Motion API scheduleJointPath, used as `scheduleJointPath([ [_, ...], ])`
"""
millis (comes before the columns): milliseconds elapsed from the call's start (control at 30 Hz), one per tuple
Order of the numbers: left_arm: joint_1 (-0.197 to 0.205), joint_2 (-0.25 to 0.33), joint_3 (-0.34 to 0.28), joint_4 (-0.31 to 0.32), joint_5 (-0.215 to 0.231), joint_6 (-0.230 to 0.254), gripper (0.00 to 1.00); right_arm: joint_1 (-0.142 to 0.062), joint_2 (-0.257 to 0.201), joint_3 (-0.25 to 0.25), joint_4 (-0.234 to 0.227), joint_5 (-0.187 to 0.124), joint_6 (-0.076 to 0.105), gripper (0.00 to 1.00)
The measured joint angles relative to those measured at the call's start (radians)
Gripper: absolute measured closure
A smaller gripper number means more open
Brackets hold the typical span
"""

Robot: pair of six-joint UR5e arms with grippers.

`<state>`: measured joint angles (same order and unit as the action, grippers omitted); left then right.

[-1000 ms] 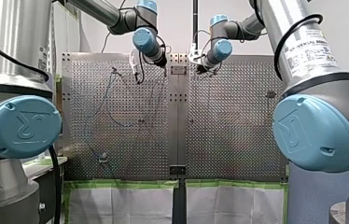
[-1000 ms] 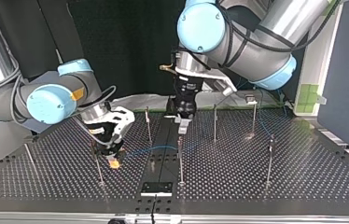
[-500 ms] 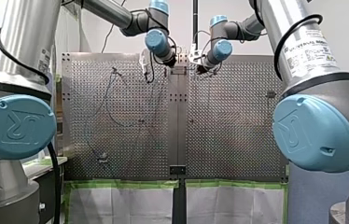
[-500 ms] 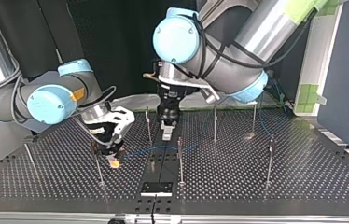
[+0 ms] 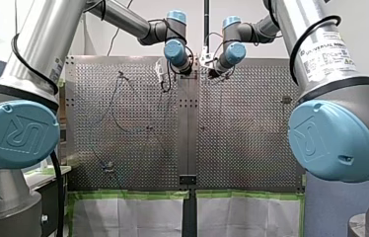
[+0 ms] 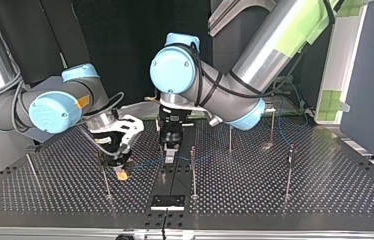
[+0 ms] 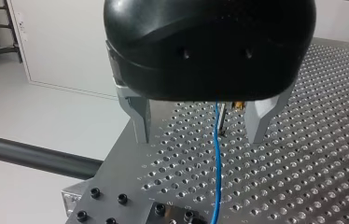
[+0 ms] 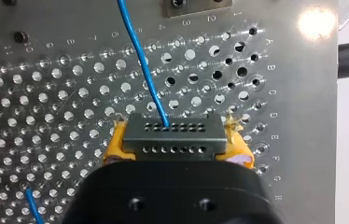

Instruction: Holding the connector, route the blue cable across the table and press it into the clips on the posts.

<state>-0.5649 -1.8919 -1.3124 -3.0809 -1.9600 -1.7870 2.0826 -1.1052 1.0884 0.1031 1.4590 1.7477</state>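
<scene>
Gap narrowed, left claw (image 6: 169, 157) nearer held connector (image 8: 172, 135)

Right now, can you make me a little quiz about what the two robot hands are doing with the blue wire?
1. True or false: my right gripper is shut on the grey connector.
2. Pick one: the cable leaving the connector is A) red, B) blue, C) green.
3. Fill the gap: my left gripper is ____, with the cable running between its metal fingers without being pinched.

Key: 1 true; 2 B; 3 open.
</scene>
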Motion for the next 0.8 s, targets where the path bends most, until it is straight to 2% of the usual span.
scheduleJointPath([
  [300,0.000,-0.064,0.066,-0.018,-0.008,0.004,0.00,0.000,0.001,0.000,0.001,0.000,0.000,1.00],
  [467,0.000,-0.104,0.112,-0.013,-0.033,0.011,0.00,0.000,0.001,0.000,0.001,-0.001,0.000,1.00],
  [633,0.000,-0.114,0.127,0.014,-0.057,0.017,0.00,0.000,0.002,0.000,0.001,-0.001,0.000,1.00],
  [800,0.000,-0.116,0.128,0.031,-0.058,0.018,0.00,0.000,0.003,0.000,0.000,0.000,0.000,1.00],
])
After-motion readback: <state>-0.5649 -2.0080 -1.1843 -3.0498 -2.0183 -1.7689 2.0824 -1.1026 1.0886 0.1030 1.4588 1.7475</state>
